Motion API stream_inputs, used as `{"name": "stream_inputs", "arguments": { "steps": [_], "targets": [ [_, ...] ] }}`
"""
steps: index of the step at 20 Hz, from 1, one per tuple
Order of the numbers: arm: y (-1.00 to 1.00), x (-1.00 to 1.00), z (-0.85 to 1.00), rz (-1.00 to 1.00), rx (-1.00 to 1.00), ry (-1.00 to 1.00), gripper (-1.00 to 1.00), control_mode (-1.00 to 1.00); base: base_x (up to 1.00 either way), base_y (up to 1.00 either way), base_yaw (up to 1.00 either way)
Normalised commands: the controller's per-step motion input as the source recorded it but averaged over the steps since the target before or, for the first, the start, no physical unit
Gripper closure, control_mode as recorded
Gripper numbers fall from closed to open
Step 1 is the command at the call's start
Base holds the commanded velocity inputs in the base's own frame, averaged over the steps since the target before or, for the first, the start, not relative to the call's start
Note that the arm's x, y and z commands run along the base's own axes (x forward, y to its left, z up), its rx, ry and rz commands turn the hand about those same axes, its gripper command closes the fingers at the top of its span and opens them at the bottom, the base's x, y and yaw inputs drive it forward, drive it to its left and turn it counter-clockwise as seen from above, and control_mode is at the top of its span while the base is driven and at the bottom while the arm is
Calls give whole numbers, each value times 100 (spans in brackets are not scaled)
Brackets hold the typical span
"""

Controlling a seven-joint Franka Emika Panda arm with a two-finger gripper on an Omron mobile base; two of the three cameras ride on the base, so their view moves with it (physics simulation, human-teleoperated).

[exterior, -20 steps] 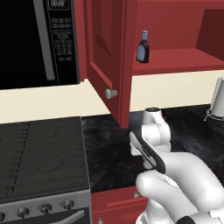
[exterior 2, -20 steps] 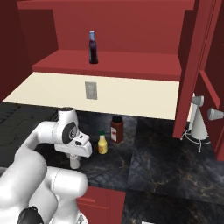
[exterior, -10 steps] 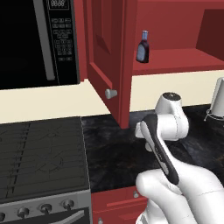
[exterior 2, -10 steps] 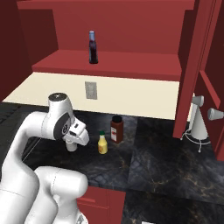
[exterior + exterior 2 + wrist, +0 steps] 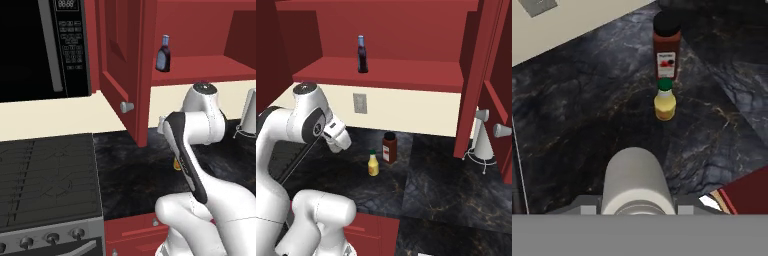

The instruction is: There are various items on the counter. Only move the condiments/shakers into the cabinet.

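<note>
Hand view: white shaker [image 5: 638,182] between fingers; red jar [image 5: 666,45] behind yellow bottle [image 5: 665,100].

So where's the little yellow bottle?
In the right base view, the yellow bottle stands on the black counter, just in front-left of the red jar, below the open cabinet.

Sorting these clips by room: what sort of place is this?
A home kitchen, rendered rather than real: a black microwave over a grey stove top, a marbled black counter, and an open red wall cabinet.
</note>
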Motion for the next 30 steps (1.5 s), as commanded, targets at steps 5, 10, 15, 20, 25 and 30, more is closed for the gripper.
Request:
{"name": "stream_inputs", "arguments": {
  "steps": [5, 10, 15, 20, 25, 30],
  "targets": [
    [0, 1, 100, -15, 14, 0, 100, -100, 0, 0, 0],
    [0, 0, 100, -8, 21, 0, 100, -100, 0, 0, 0],
    [0, 0, 90, -9, 11, -18, 100, -100, 0, 0, 0],
    [0, 4, 74, -10, 7, -25, 100, -100, 0, 0, 0],
    [0, 23, 30, -8, 2, -15, 100, -100, 0, 0, 0],
    [0, 43, -1, -4, 0, -4, 100, -100, 0, 0, 0]
  ]
}}
